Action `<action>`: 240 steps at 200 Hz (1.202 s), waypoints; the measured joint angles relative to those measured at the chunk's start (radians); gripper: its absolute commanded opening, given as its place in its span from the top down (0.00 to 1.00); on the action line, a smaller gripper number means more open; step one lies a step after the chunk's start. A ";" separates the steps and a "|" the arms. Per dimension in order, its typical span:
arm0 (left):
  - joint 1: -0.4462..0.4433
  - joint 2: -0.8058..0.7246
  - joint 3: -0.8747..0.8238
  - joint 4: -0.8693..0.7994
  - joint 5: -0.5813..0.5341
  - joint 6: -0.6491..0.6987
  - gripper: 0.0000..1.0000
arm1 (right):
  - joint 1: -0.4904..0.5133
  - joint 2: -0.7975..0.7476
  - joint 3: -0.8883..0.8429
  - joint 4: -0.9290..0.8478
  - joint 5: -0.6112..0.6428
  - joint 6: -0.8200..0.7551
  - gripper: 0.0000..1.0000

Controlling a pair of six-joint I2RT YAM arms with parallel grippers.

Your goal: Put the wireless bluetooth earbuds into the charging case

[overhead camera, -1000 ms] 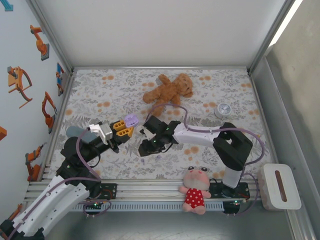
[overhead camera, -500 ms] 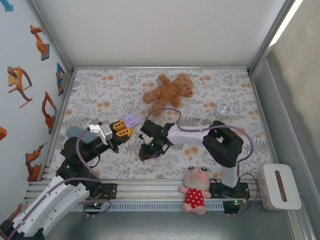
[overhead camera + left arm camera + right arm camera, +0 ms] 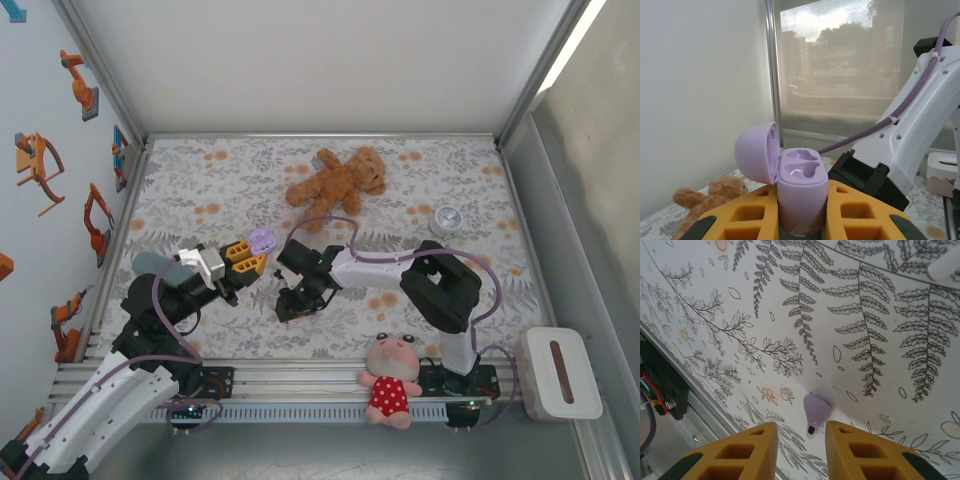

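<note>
Brings the right gripper [image 3: 801, 431] a little leftward and nearer the rail than a second ago, setting its partly open, empty fingers either side of the pale purple earbud [image 3: 816, 412], which lies on the table [image 3: 715, 300] just ahead of the tips. Leaves the left gripper [image 3: 245, 257] as before, clamped on the open charging case [image 3: 799, 175], wells seemingly empty. Suggests pick-up is near: lower, close, then carry across.
</note>
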 measured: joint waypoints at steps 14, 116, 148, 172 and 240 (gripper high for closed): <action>0.000 0.000 0.000 0.000 0.000 0.000 0.94 | 0.000 0.007 0.000 -0.006 0.000 0.000 0.70; 0.000 0.002 0.000 -0.003 -0.003 0.000 0.95 | 0.006 0.039 0.016 -0.023 0.001 -0.008 0.72; 0.000 0.002 0.000 -0.003 -0.008 0.000 0.95 | 0.006 0.042 0.016 -0.023 0.001 -0.014 0.76; 0.000 0.003 0.000 -0.003 -0.008 0.000 0.95 | 0.006 0.046 0.017 -0.023 0.001 -0.018 0.77; 0.000 0.005 0.000 -0.007 -0.011 0.000 0.95 | 0.006 0.048 0.020 -0.025 0.002 -0.023 0.85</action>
